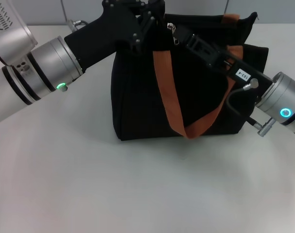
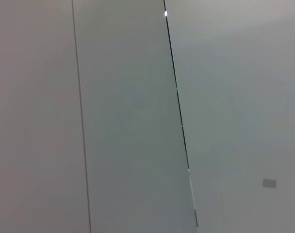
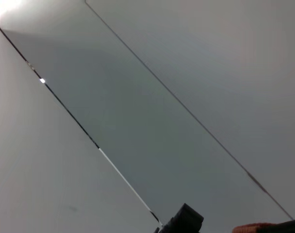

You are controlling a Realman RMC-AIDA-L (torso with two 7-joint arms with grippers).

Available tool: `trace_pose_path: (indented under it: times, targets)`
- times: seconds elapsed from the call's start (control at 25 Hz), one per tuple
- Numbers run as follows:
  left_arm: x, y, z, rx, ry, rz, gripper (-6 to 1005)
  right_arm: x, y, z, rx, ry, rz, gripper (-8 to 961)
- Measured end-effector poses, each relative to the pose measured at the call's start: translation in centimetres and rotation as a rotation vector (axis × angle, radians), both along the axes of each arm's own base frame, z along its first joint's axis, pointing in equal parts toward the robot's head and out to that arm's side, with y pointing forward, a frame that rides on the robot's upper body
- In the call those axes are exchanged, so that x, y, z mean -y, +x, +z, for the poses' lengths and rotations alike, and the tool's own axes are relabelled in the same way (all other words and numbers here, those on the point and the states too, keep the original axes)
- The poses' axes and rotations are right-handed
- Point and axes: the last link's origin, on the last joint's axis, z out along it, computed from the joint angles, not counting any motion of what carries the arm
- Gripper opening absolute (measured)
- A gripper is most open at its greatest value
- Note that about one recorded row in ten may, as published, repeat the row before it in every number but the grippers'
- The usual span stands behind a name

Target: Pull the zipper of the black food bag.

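Head view: the black food bag [image 1: 186, 92] stands upright on the bench [image 1: 138, 194], orange strap [image 1: 167, 87] draped down its front. My left tool [image 1: 146, 22] and right tool [image 1: 188, 39] flank the zipper [image 1: 174, 33] on the top edge, presumably one bracing, one pulling; I cannot tell either tool's finger state. Wrist views: only wall panels [image 2: 128, 121], plus a bag corner in the right view.
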Motion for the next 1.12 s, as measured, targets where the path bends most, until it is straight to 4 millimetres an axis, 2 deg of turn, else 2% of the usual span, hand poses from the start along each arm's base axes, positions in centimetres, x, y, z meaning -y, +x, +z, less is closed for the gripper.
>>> trace_pose_path:
  times: [0.28, 0.64, 0.88, 1.12]
  targets:
    - [-0.1, 0.0, 0.0, 0.007, 0.002, 0.006, 34, -0.1, -0.9, -0.6, 0.006, -0.029, 0.03, 335]
    - [-0.3, 0.0, 0.0, 0.004, -0.001, 0.019, 35, -0.3, -0.3, -0.9, 0.03, -0.031, -0.01, 336]
    - [-0.5, 0.2, -0.1, -0.003, 0.0, 0.02, 35, -0.3, -1.1, -1.0, 0.026, -0.047, 0.034, 331]
    - [-0.6, 0.2, -0.1, -0.004, 0.0, 0.022, 36, -0.5, -0.7, -1.0, 0.032, -0.036, -0.002, 331]
